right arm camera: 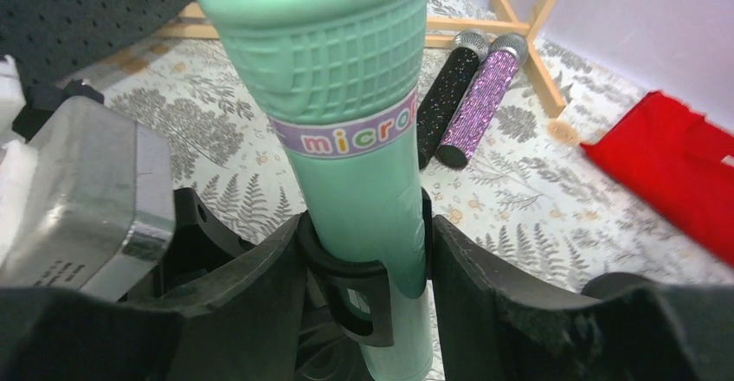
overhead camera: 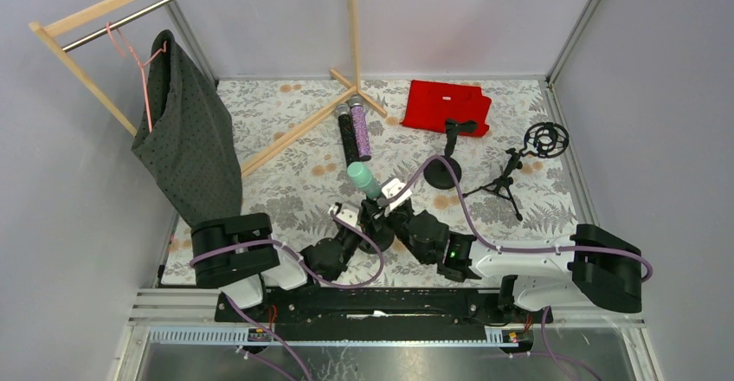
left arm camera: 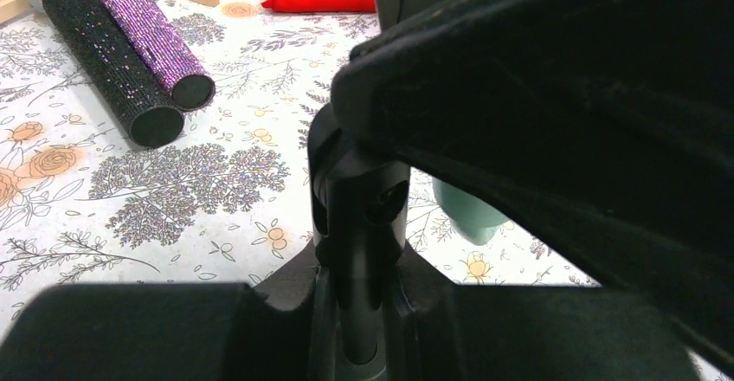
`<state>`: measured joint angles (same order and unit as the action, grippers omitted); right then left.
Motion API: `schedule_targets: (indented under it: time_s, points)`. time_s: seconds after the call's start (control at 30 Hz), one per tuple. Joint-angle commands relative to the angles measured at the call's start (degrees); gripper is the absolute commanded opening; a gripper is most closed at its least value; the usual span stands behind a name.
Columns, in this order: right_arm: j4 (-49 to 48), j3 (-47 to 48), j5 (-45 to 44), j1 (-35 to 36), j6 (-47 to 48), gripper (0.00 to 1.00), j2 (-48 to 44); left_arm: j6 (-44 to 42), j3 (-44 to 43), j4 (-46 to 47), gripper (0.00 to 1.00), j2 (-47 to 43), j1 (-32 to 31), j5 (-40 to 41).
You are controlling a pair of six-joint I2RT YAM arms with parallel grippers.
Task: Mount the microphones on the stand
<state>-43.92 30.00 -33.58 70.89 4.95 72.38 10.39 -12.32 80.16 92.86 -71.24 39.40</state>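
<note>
Mint mic (right arm camera: 346, 78) seated in clip (right arm camera: 359, 290), right fingers (right arm camera: 242, 312) pinching clip, left fingers (left arm camera: 130, 333) pinching stand post (left arm camera: 359, 216); black mic (overhead camera: 347, 134) & purple mic (overhead camera: 360, 130) lie on table (overhead camera: 286, 113), 2 to go.

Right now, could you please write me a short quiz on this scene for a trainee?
1. True or false: the glittery purple microphone lies on the floral tablecloth beside the glittery black microphone with the silver mesh head.
2. Which microphone sits in the black plastic stand clip? A) the mint-green plastic microphone B) the black one C) the purple one
3. What does the left gripper grip?
Key: 1 true; 2 A; 3 the stand's black post.
</note>
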Motion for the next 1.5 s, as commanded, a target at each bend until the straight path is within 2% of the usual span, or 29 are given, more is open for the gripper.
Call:
schedule_targets:
  time_s: [0.0,0.23,0.87,1.07,1.2,1.27,1.47]
  points:
    - [4.41,4.1,1.14,2.23,11.96,0.1,1.59,-1.59,-0.65,1.26,0.0,1.94,-1.38,-0.56]
    - [9.32,5.55,0.47,3.42,18.52,0.07,2.16,-3.02,-0.83,2.27,0.0,3.18,-2.35,0.62]
    - [16.07,6.83,-1.83,3.55,24.48,0.01,-0.14,-4.76,-1.57,0.79,0.0,3.91,-3.28,1.75]
    - [16.22,6.42,-2.54,3.55,23.97,0.0,-1.03,-4.93,-1.7,0.57,0.0,3.91,-3.47,2.2]
    - [11.55,4.24,-1.97,3.56,19.42,0.0,-2.11,-4.66,-1.84,-0.02,0.01,3.53,-3.63,1.96]
    - [8.55,2.83,-1.95,3.55,17.03,0.0,-2.24,-4.15,-1.83,-0.77,0.13,2.96,-3.66,1.41]
    - [2.74,0.36,-2.68,3.55,12.77,0.0,-2.21,-0.97,-0.93,-4.53,0.74,-0.13,-3.79,0.37]
